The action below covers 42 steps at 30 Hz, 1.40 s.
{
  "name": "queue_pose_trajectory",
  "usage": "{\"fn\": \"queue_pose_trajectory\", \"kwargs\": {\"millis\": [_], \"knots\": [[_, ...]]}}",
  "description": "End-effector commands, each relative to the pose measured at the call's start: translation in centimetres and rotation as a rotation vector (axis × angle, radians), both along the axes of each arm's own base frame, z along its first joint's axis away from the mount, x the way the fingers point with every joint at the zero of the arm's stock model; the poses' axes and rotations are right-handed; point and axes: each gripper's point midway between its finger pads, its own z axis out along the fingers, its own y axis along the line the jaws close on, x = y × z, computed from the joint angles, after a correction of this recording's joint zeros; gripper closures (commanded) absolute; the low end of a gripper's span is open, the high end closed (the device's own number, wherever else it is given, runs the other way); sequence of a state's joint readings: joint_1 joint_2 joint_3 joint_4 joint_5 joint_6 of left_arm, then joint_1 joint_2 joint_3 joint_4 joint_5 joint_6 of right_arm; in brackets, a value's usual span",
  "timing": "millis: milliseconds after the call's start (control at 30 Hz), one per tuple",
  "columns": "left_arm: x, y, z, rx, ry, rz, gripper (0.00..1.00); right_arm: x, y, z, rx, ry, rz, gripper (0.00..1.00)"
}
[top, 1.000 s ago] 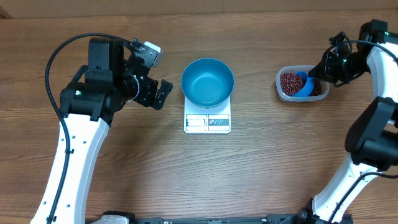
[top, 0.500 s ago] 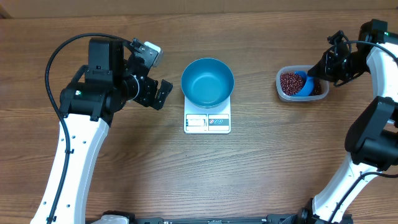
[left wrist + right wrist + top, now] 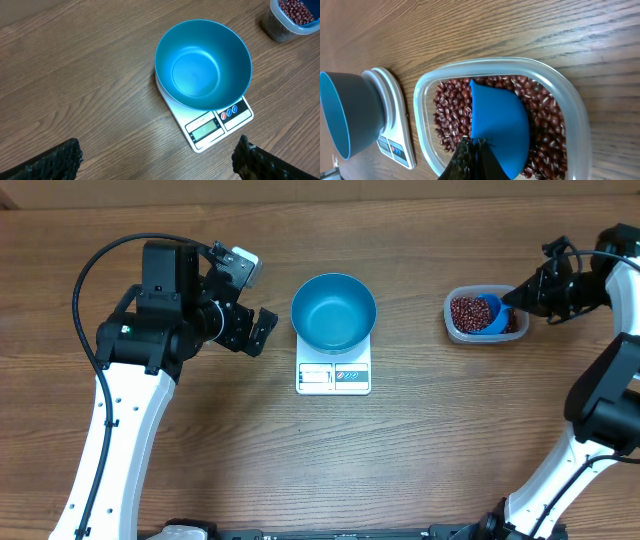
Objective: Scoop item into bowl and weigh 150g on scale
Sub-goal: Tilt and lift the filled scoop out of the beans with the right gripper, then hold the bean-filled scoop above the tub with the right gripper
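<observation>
Red-brown beans point(image 3: 450, 107) fill a clear plastic tub point(image 3: 450, 326) at the right of the wooden table point(image 3: 420, 460). A blue scoop point(image 3: 497, 125) lies among them, its near end pinched tight by the right gripper point(image 3: 515, 298). The blue bowl point(image 3: 334, 312) sits on the white scale point(image 3: 334, 377) at the centre. The left gripper point(image 3: 254, 298) hovers left of the bowl, spread wide, holding nothing.

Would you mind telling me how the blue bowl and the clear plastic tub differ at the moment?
The bowl is round and solid blue; the tub is clear and rounded-rectangular. The bowl is empty, while the tub holds red-brown beans and a blue scoop. The bowl sits on the scale; the tub rests directly on the table. Both stand upright with open tops.
</observation>
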<state>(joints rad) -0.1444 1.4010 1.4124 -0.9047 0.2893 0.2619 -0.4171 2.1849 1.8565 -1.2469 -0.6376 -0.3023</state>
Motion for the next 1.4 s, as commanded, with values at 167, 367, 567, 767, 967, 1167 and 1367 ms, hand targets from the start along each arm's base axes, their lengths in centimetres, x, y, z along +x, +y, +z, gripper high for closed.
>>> {"fn": "queue_pose_trajectory", "kwargs": {"millis": [167, 367, 567, 767, 967, 1167, 1367], "knots": [[-0.2, -0.4, 0.0, -0.015, 0.007, -0.009, 0.01, -0.4, -1.0, -0.5, 0.035, -0.018, 0.0, 0.96], [-0.2, -0.4, 0.0, -0.015, 0.007, -0.01, 0.0, -0.3, -0.9, 0.5, 0.111, -0.046, -0.018, 0.96], [-0.2, -0.4, 0.0, -0.015, 0.007, -0.01, 0.01, -0.4, -0.9, 1.0, 0.159, -0.057, -0.033, 0.96], [-0.2, -0.4, 0.0, -0.015, 0.007, -0.01, 0.0, -0.4, -0.9, 1.0, 0.161, -0.053, -0.033, 0.96], [-0.2, -0.4, 0.0, -0.015, 0.007, -0.01, 0.0, -0.4, -0.8, 1.1, 0.167, -0.055, -0.034, 0.96], [-0.2, -0.4, 0.0, -0.015, 0.007, -0.01, 0.0, -0.5, -0.7, 1.1, 0.171, -0.05, -0.034, 0.96], [-0.2, -0.4, 0.0, -0.015, 0.007, -0.01, 0.0, -0.5, -0.7, 1.1, 0.171, -0.05, -0.034, 0.96]]}}
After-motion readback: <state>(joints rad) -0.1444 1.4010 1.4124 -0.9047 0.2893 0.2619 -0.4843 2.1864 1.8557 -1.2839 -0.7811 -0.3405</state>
